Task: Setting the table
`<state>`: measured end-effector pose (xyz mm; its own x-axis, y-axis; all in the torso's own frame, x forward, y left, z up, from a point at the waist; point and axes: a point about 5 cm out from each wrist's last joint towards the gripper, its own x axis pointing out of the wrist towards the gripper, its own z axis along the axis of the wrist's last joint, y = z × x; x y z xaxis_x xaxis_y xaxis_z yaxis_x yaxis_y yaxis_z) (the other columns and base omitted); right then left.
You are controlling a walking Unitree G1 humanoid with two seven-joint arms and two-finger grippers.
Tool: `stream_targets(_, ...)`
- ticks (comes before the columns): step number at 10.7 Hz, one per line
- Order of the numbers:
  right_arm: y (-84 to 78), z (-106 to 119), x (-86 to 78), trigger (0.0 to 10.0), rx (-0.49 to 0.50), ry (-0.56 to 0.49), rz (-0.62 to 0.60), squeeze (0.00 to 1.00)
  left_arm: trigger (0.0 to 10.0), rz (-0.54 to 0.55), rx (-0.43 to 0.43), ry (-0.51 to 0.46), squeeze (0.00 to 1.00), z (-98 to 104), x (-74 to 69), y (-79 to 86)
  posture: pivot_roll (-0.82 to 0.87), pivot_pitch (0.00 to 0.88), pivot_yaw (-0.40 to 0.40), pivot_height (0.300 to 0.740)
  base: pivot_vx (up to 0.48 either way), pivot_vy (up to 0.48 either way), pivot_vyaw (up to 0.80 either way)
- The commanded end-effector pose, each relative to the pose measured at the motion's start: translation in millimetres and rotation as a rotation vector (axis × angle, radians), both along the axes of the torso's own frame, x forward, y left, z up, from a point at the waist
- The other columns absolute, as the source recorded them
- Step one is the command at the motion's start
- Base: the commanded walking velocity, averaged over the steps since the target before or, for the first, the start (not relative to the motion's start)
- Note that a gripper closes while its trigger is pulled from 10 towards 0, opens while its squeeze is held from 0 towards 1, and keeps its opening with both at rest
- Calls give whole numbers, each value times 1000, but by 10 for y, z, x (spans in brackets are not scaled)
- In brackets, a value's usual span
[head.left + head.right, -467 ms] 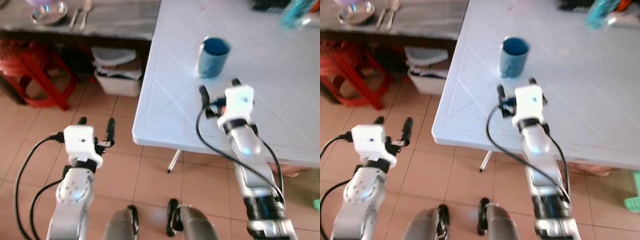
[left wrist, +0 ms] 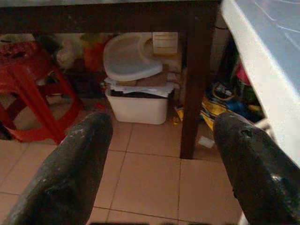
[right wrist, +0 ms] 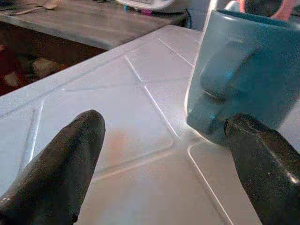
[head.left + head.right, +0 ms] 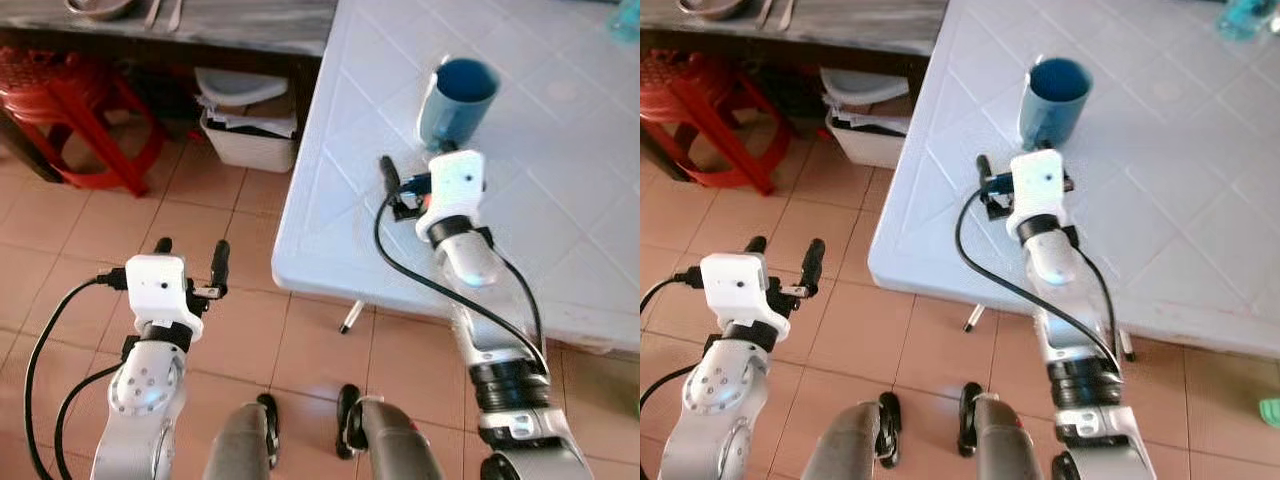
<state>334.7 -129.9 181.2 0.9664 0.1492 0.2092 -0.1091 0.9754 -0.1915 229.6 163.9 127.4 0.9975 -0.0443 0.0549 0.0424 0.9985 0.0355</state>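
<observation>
A blue mug (image 4: 456, 101) stands upright on the white table (image 4: 560, 200), upper right of the frame. The right gripper (image 3: 159, 154) hovers just short of it, fingers spread and empty. At lower left the left gripper (image 4: 190, 262) hangs over the tiled floor (image 4: 240, 230), fingers parted, holding nothing.

A home dining corner: terracotta floor tiles (image 4: 250, 330) beneath a white plastic table (image 4: 560, 230), with a red plastic stool (image 4: 75, 120) and storage bin (image 4: 250, 140) beside it.
</observation>
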Motion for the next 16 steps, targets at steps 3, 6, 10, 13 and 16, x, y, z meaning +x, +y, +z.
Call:
stream_targets(3, -116, 70, 97, 10000, -6, -26, -84, 0, 10000, -12, -6, 27, 0, -4, -50, 3, 90, 317, 20, 740, 0, 0, 0)
stream_targets(6, -252, 234, 276, 10000, -26, -64, -125, 0, 10000, -29, -10, 34, 0, 1, -43, -20, 88, 321, 21, 740, 0, 0, 0)
stream_targets(10, -347, 332, 355, 10000, -48, -109, -177, 0, 10000, -26, -7, 36, 0, 6, -40, -13, 94, 316, 17, 740, 0, 0, 0)
stream_targets(13, -385, 320, 365, 0, -45, -121, -190, 0, 10000, -33, -5, 37, 0, 4, -33, -15, 90, 309, 20, 740, 0, 0, 0)
stream_targets(16, -421, 333, 381, 0, -50, -131, -216, 0, 10000, -31, -3, 36, 0, 5, -23, -15, 93, 307, 18, 740, 0, 0, 0)
